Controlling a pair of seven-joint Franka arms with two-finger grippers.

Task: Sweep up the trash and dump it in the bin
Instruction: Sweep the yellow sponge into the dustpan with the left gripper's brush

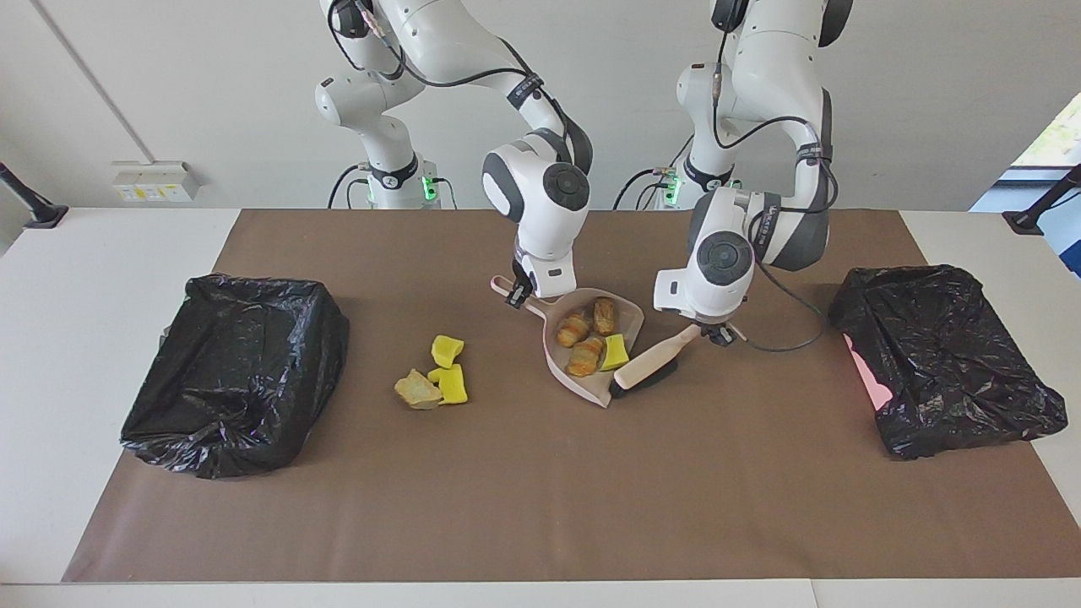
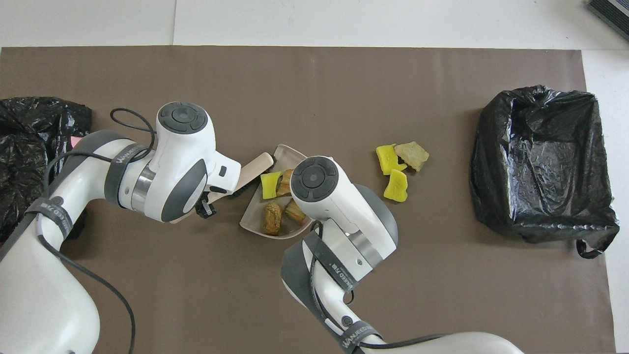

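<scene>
Left tool (image 1: 718,332) pinches brush (image 1: 649,366) handle; right tool (image 1: 517,293) pinches dustpan (image 1: 591,384) handle. Trash (image 1: 583,338) looks light, soft; sweep, don't grasp.

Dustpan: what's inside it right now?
In the dustpan lie three golden-brown pastries and one yellow sponge bit, just inside its open edge beside the brush. In the overhead view the right arm covers the pan's handle end.
</scene>
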